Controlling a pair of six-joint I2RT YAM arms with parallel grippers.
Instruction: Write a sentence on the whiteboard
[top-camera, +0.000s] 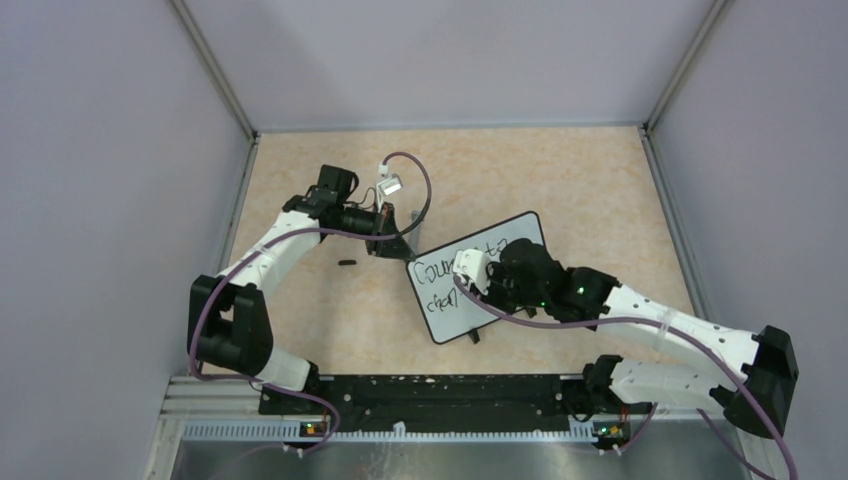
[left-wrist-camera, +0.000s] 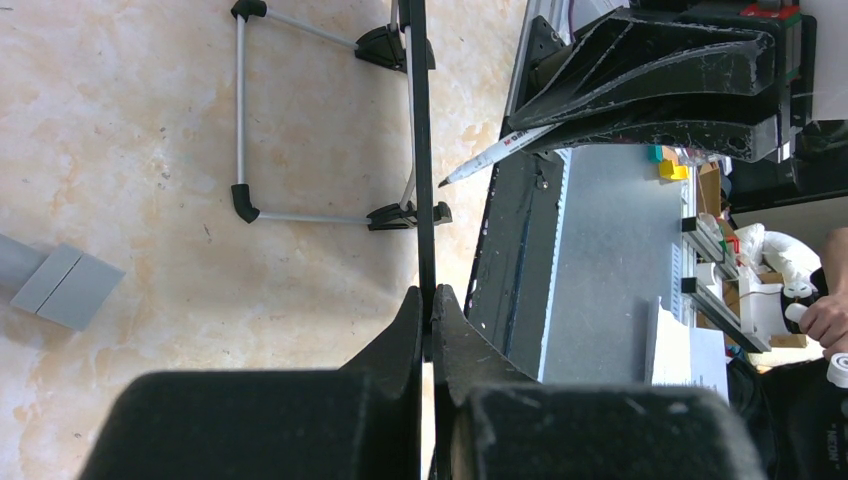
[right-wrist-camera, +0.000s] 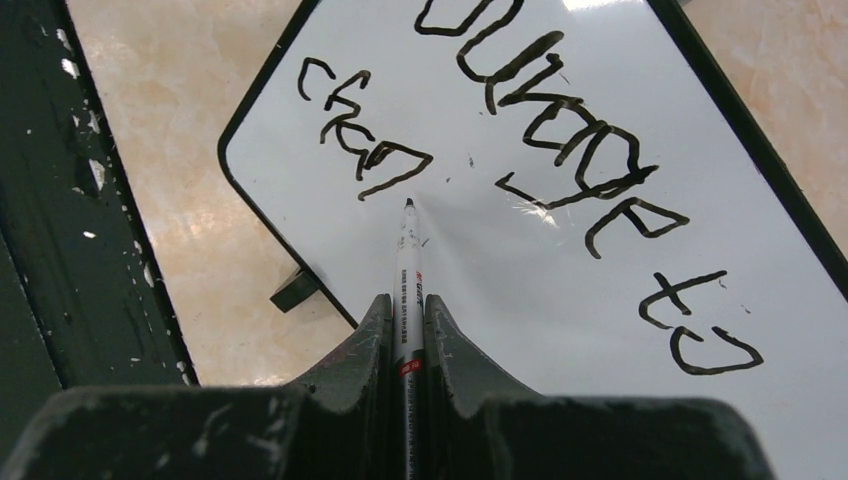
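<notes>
A: Count first. What sits on the beige marbled desk (top-camera: 560, 180)?

B: One flat white rectangular whiteboard with a thin black rim (top-camera: 455, 320). It is set askew near the middle of the desk, between the two arms. One white marker pen with a black tip (right-wrist-camera: 408, 262). One small black oblong piece (top-camera: 347, 263) lies on the desk left of the board, apart from it. Can't tell what it is.

A: Writing?

B: The black handwritten sentence (right-wrist-camera: 560, 140), in two lines. The top line reads "Courage to". The second line shows about four letters, roughly "chan".

A: Left side?

B: The left fingers (left-wrist-camera: 428, 305) are clenched on the board's black rim, at its upper-left corner in the overhead view. The left wrist view has the board edge-on, with the rim running straight into the pinch.

A: Right side?

B: The right fingers (right-wrist-camera: 407, 310) are clamped on the marker's barrel, and the pen points ahead over the white face. The tip sits just below the last stroke of the second line. Whether it touches the surface or is just off it, can't tell.

A: Anything under the board?

B: One grey wire stand (left-wrist-camera: 240, 120) juts from the board's back, with two black end caps on the desk and two black blocks at the rim. One black foot (right-wrist-camera: 297, 290) shows at the near edge in the right wrist view.
</notes>
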